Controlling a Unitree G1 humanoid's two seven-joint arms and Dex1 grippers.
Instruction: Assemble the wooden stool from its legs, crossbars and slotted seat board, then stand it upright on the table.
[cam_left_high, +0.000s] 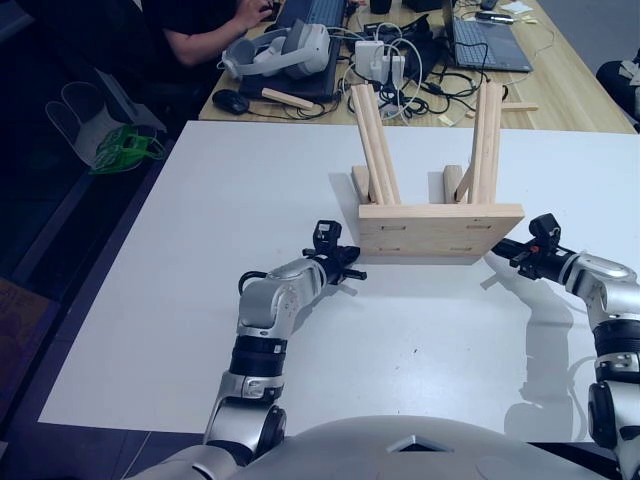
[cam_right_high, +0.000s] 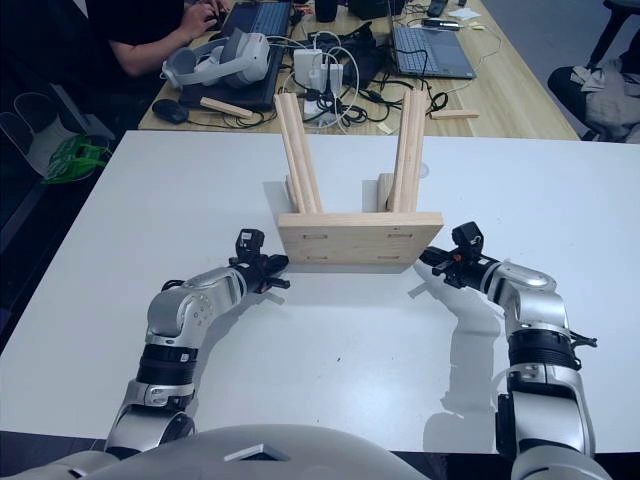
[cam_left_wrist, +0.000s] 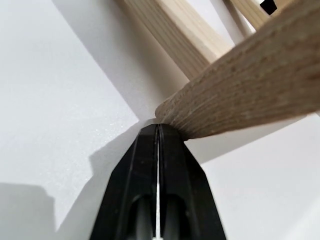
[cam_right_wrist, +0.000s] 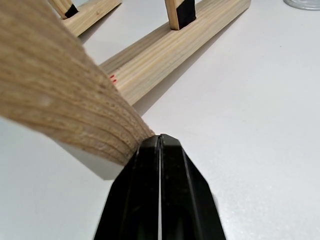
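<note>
Apparently comes down to one tilt. Finds the wooden stool (cam_left_high: 440, 228) put together but lying on its side, in the far half of the table (cam_left_high: 200, 300) and right of its middle. Shows the slotted seat board (cam_right_high: 360, 238) standing on edge, broad face toward the near edge, with the legs (cam_left_high: 375, 150) running away toward the far edge. Sets the long axis of the legs near-to-far, then, and the long edge of the board left-to-right along the table top.

Places the left gripper (cam_left_wrist: 157, 127) at the board's lower left corner, fingers pressed together, tip touching the wood where it meets the table. Places the right gripper (cam_right_wrist: 160, 136) likewise at the lower right corner, fingers flat against each other, pinching nothing, tip against the rounded corner. Leaves the board between the two tips, with neither arm clearly nearer.

Probably calls for raising the seat end up and over toward the far edge, so that the leg tips come down.

Reads no label or brand on the wood. Makes out only small red marks (cam_right_wrist: 112, 77) on one leg, too small to tell as letters.
</note>
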